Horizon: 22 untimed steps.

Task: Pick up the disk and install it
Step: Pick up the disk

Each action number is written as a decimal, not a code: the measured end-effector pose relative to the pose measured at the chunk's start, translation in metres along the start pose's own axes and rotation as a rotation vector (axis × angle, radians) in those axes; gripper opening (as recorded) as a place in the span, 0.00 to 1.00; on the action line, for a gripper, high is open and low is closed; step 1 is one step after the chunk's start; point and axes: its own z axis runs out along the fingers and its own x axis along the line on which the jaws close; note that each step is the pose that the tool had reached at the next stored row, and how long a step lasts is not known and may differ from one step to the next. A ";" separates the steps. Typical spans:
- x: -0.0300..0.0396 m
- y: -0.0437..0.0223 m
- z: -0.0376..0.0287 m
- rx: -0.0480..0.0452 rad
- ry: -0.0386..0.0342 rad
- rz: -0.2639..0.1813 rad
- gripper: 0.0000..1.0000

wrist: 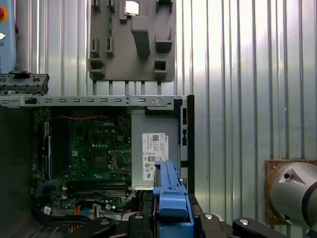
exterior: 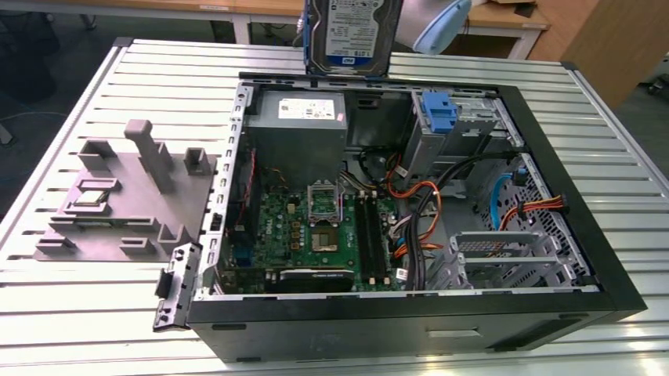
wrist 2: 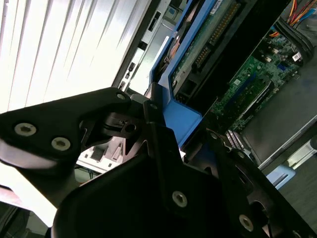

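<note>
Claw (wrist 2: 181,124) grips disk (exterior: 350,31), top cropped.

In the exterior view, the disk (exterior: 348,35) is cut off by the upper picture edge. In the second wrist view, the body of the pincer (wrist 2: 181,124) hides its near end (blue carrier edge partly covered).

Here's the table (exterior: 94,313): a silver metal top, ribbed in long slats, with light glaring off its near edge. Sitting on it is the open black case (exterior: 418,317), laid on its side with its insides facing up, filling the middle and the exterior view's right. Just beside it, toward the exterior view's left, a grey fixture plate (exterior: 125,211) lies flat on the slats, with pegs and blocks standing up from it.
</note>
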 end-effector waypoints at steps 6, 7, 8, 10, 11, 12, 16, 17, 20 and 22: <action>-0.0001 -0.0021 0.0000 0.0000 0.0000 0.000 0.37; -0.0001 -0.0024 0.0000 0.0000 0.0000 0.000 0.37; -0.0001 -0.0026 0.0000 0.0000 0.0000 0.000 0.37; -0.0001 -0.0030 0.0000 0.0000 0.0000 0.000 0.37; -0.0001 -0.0033 -0.0001 0.0000 0.0000 0.000 0.37; -0.0001 -0.0035 -0.0001 0.0000 0.0000 0.000 0.37; 0.0000 -0.0043 -0.0001 0.0000 0.0000 0.000 0.37; 0.0006 -0.0044 -0.0001 0.0000 0.0002 0.000 0.37; 0.0007 -0.0044 0.0000 0.0000 0.0003 0.000 0.37; 0.0007 -0.0043 -0.0001 0.0000 0.0004 0.000 0.37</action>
